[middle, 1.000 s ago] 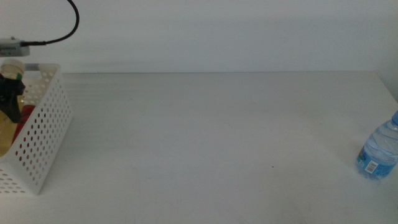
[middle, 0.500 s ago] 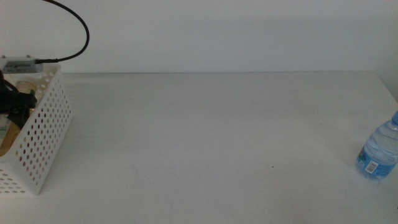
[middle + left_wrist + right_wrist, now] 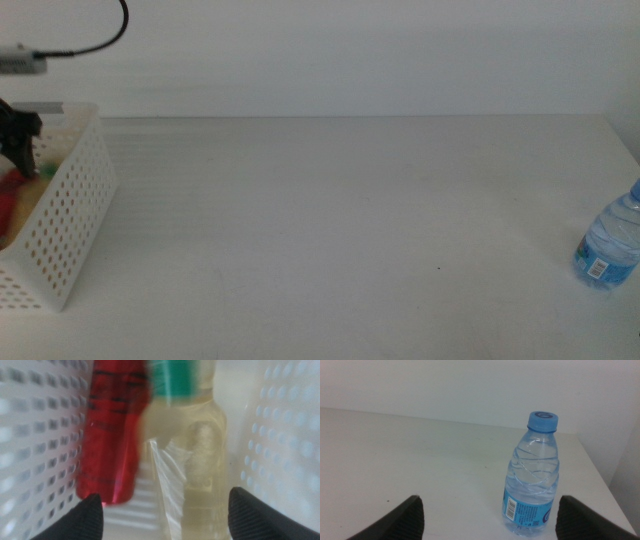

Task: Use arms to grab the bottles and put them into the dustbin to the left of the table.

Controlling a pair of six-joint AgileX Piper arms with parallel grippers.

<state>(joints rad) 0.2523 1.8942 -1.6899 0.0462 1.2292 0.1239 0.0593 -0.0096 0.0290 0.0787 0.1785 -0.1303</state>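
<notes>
Left gripper [image 3: 162, 510] hangs wide open over the dustbin [image 3: 70, 225], holding nothing. Right gripper [image 3: 487, 515] is also spread wide; we'd judge the water bottle [image 3: 532, 477] light, thin-walled and slippery, so grab mid-body above the label.

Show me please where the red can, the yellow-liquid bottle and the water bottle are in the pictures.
red can [image 3: 114, 435], left wrist view, middle of its body.
yellow-liquid bottle [image 3: 200, 460], left wrist view, clear yellowish body.
water bottle [image 3: 534, 480], right wrist view, ribbed body above the label.

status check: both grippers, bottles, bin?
Left gripper open over dustbin; yellow bottle and red can inside. Right gripper open, facing upright water bottle on table. Nothing between.
</notes>
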